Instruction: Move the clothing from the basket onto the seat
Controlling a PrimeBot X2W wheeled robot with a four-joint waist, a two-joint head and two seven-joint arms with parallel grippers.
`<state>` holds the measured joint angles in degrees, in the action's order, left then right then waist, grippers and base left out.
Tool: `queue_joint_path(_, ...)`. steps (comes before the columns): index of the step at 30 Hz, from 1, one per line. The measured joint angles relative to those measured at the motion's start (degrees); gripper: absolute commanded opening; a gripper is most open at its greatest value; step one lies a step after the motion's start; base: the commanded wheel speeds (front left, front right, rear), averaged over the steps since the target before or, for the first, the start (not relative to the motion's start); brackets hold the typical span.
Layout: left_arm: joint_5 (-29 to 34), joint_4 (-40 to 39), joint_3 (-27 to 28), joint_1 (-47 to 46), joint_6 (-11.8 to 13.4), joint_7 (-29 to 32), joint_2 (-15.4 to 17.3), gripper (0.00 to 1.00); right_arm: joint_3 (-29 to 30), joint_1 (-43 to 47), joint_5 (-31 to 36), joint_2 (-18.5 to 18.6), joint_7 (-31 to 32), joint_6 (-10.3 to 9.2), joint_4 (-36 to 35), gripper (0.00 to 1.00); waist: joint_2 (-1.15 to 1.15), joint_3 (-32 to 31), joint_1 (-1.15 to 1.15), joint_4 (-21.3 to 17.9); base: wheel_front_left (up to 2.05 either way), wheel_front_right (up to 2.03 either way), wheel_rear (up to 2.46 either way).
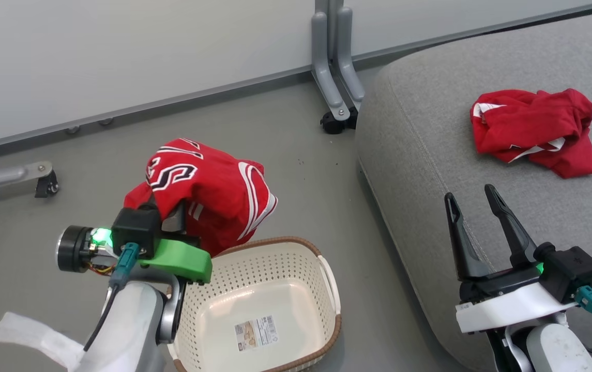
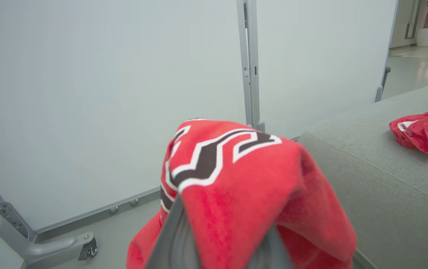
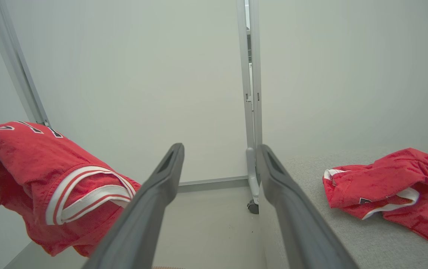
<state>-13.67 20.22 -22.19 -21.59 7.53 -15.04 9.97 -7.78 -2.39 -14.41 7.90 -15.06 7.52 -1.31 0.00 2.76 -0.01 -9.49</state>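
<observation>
Left gripper (image 1: 177, 219): pinched shut on the lettered garment (image 1: 208, 191), which is draped over its fingers.
Lettered garment: held clear of the floor (image 1: 285, 170), seen just past the basket's (image 1: 275, 239) far-left rim.
Right gripper (image 1: 470, 199): fingers spread wide, nothing held; seen at the seat's (image 1: 430, 155) near edge.
Second garment (image 1: 533, 129): crumpled on the seat, well apart from the right gripper.
Basket: set on the floor between the arms, near the seat; a sticker (image 1: 257, 333) is seen on its bottom.
</observation>
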Motion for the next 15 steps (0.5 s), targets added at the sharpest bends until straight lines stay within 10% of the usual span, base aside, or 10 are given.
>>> queue_joint_path(15,6.27,-22.99,9.68,7.62,-2.92,-0.01,-4.42,0.0,-0.62,2.02,-0.01,0.48,0.0,0.0,0.49,1.0,0.0,-4.1,0.0,1.73,0.0,0.0,0.0)
